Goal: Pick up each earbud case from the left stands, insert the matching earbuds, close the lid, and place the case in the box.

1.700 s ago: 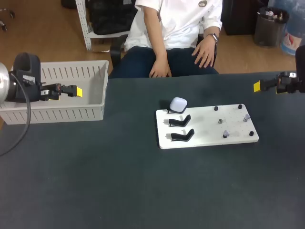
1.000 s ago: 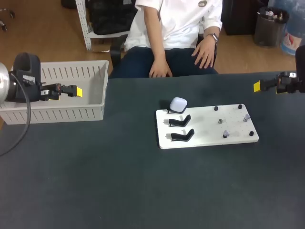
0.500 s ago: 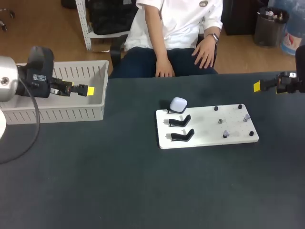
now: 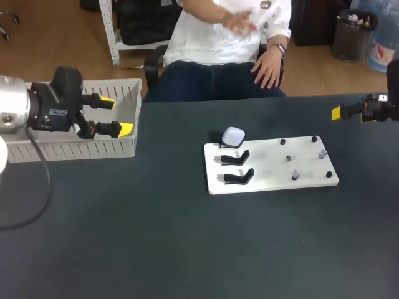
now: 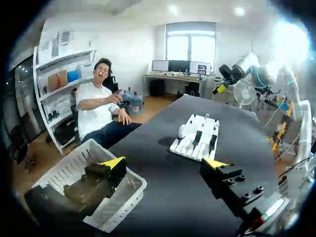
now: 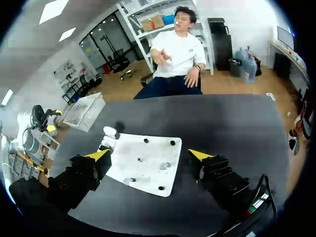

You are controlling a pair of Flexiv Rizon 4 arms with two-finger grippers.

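Head view: the dark worktop (image 4: 156,243) carries a white slatted box (image 4: 68,149) at its ten o'clock and a white board (image 4: 268,169) toward two o'clock. The left pincer (image 4: 116,116) hangs over the box's three o'clock end, its yellow tips spread wide with nothing between them. On the board, three black stands run along the nine o'clock edge. The white earbud case (image 4: 233,136) sits on the farthest one, lid shut, and the two nearer stands (image 4: 237,167) are bare. Small earbuds (image 4: 295,175) stand among black pegs (image 4: 314,139) on the board's three o'clock half. The right pincer (image 4: 337,113) hovers at the worktop's three o'clock edge, well apart from the board; only one yellow tip shows here.

Left wrist view: the left pincer (image 5: 164,163) stands wide and holds nothing. One finger is above the box (image 5: 126,195), the other above bare worktop. The board (image 5: 190,148) lies ahead at about one o'clock of the pincer, with the earbud case (image 5: 181,131) on its far stand.

Right wrist view: the right pincer (image 6: 149,154) is wide and holds nothing. The board (image 6: 153,177) lies below and ahead, between the fingers, untouched. The earbud case (image 6: 109,131) is at the board's far corner, and the box (image 6: 85,111) lies beyond it, toward ten o'clock.
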